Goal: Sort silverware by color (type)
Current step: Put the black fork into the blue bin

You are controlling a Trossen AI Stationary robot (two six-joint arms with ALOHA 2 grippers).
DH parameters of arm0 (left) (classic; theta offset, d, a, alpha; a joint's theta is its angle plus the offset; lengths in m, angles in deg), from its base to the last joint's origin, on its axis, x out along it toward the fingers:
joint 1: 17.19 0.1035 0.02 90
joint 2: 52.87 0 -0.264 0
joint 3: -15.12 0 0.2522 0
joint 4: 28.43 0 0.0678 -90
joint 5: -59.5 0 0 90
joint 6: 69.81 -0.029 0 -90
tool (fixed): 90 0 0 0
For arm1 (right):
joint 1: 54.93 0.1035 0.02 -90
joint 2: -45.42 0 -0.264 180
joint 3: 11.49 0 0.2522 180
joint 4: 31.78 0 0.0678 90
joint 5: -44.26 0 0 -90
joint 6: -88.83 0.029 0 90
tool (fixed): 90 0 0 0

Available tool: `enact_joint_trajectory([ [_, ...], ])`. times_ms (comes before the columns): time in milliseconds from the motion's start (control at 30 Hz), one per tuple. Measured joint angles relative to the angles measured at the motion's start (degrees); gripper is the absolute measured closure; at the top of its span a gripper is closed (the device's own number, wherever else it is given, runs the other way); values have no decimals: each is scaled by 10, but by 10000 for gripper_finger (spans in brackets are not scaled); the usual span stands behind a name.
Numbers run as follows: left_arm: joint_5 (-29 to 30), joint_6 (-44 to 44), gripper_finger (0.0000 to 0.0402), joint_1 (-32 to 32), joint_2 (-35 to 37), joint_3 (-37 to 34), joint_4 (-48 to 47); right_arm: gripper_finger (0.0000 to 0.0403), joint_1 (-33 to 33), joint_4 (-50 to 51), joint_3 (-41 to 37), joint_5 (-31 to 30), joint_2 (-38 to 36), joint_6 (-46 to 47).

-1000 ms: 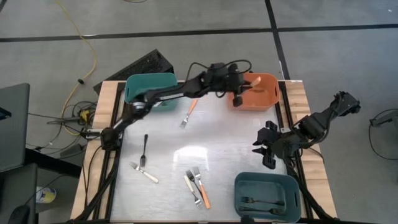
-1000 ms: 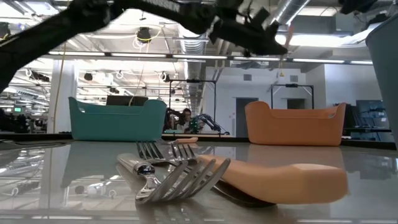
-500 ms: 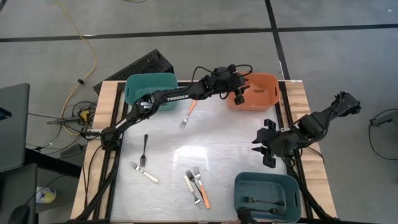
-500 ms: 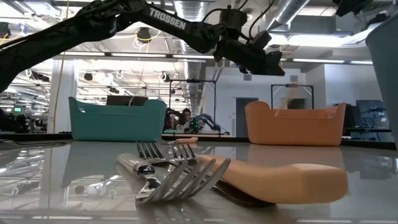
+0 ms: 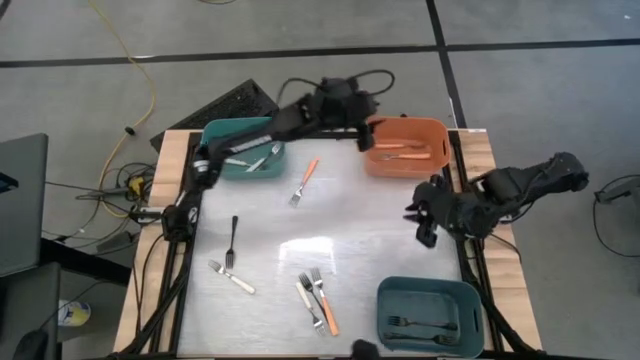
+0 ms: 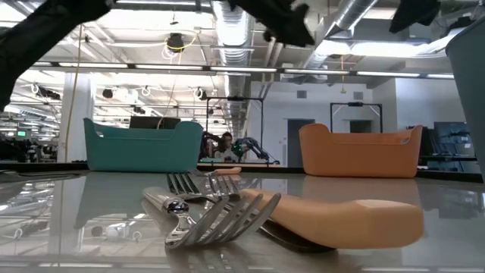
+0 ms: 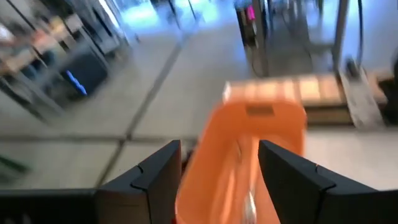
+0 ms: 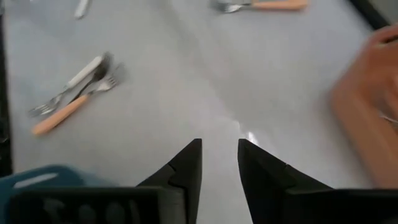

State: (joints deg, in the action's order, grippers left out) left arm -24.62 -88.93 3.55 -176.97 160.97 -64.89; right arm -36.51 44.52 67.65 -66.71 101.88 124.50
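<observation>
My left gripper [image 5: 363, 138] [image 7: 217, 180] hovers open and empty at the orange bin's [image 5: 405, 146] left rim. Orange-handled forks [image 5: 402, 151] lie in that bin. White-handled forks [image 5: 250, 158] lie in the teal bin [image 5: 243, 148], black forks [image 5: 420, 324] in the grey-blue bin [image 5: 430, 308]. On the table lie an orange fork [image 5: 306, 180], a black fork [image 5: 233, 238], a white fork [image 5: 232, 278], and a white, a black and an orange fork [image 5: 317, 301] side by side. My right gripper [image 5: 421, 222] [image 8: 220, 168] hangs open over bare table at the right.
The table's wooden side rails [image 5: 172, 160] and dark frame bound the white surface. Free room lies in the table's middle [image 5: 330, 230]. In the low view the group of three forks fills the foreground, with the teal bin [image 6: 142, 145] and orange bin [image 6: 358, 152] behind.
My left gripper has opened and let go of an orange-handled fork, which has dropped into the orange bin. It has then risen and drawn back toward the table's left and far edge. My right gripper has shifted toward the far edge.
</observation>
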Motion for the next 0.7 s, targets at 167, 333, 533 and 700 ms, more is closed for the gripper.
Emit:
enact_joint_trajectory([
  [167, -18, 17, 199, 16, 70, -3, -169, 295, -48, 25, 0, 1, -31, -46],
  [333, -12, 32, 219, 25, 145, -2, -326, 295, -74, 31, 0, 0, -45, -76],
  [533, -4, 72, 269, 19, 217, -3, -469, 295, -81, 29, 0, 0, -39, -77],
  [700, 18, 87, 327, -8, 268, -3, -537, 295, -81, 29, 0, 0, -20, -77],
])
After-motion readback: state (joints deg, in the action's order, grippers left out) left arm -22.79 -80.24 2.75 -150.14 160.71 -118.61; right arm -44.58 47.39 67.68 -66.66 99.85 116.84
